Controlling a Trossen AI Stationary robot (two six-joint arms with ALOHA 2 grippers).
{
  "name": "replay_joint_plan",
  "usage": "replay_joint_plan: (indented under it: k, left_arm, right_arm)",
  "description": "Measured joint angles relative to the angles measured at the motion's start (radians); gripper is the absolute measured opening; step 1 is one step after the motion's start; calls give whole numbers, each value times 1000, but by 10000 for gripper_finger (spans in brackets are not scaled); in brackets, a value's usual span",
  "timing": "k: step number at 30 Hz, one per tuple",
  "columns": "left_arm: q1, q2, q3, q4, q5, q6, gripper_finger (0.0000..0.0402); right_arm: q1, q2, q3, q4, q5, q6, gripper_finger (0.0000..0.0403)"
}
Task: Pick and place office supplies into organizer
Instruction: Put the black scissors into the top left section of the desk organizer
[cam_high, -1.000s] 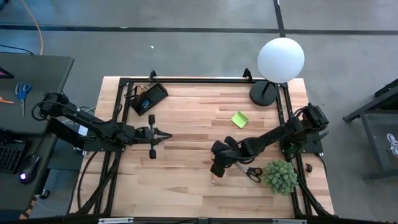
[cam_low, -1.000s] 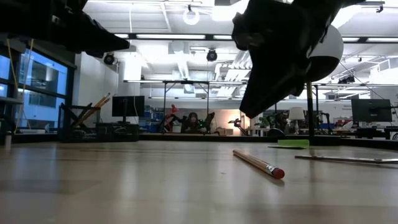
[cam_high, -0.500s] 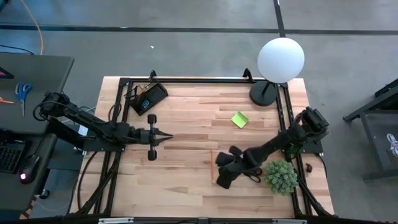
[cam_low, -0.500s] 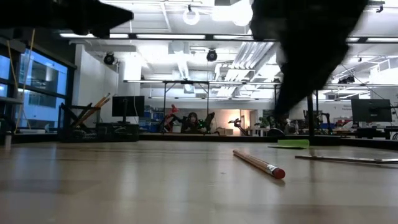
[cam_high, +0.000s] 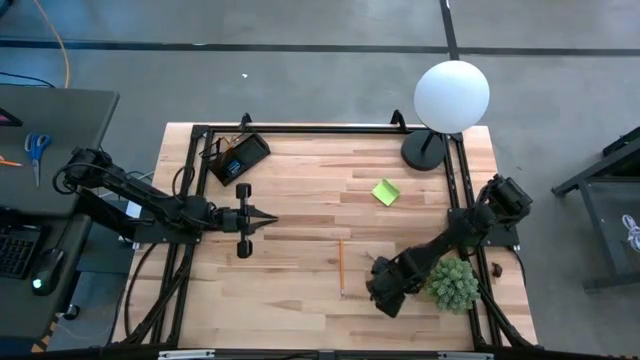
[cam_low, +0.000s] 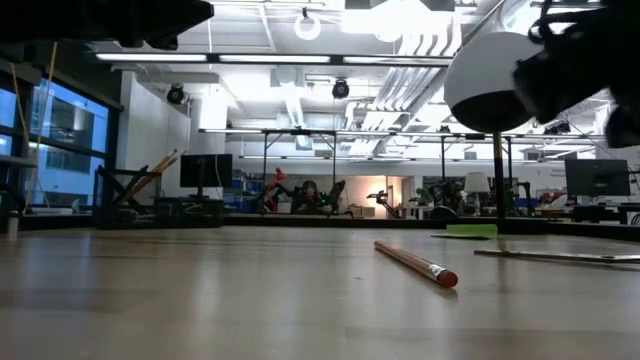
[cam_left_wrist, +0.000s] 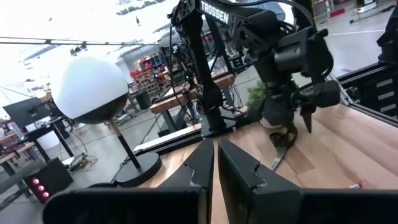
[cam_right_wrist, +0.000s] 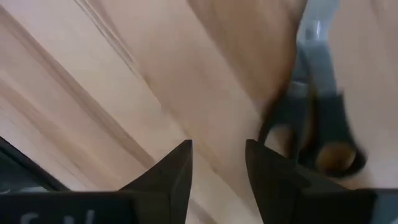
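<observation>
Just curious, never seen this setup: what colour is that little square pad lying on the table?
Lime green. The sticky-note pad shows best in the high view, lying near the lamp base.

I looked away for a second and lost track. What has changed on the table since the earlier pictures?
The right gripper swung from beside the pencil toward the plant, ending over the black-handled scissors, fingers open, holding nothing. The left gripper rose slightly. Pencil, sticky-note pad, organizer and lamp stayed put.

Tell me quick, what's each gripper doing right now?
Left gripper: shut, holding nothing.
Right gripper: open, empty, beside the scissors.
</observation>
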Motion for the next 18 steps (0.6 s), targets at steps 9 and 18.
replay_joint_plan:
  k: [9,18]
  left_arm:
    - [0,0,0,-6,0,-14,12]
    - [0,0,0,-11,0,-38,12]
  right_arm:
    - [100,0,-5,-79,-1,166,139]
    - [117,0,-45,-93,96,177,139]
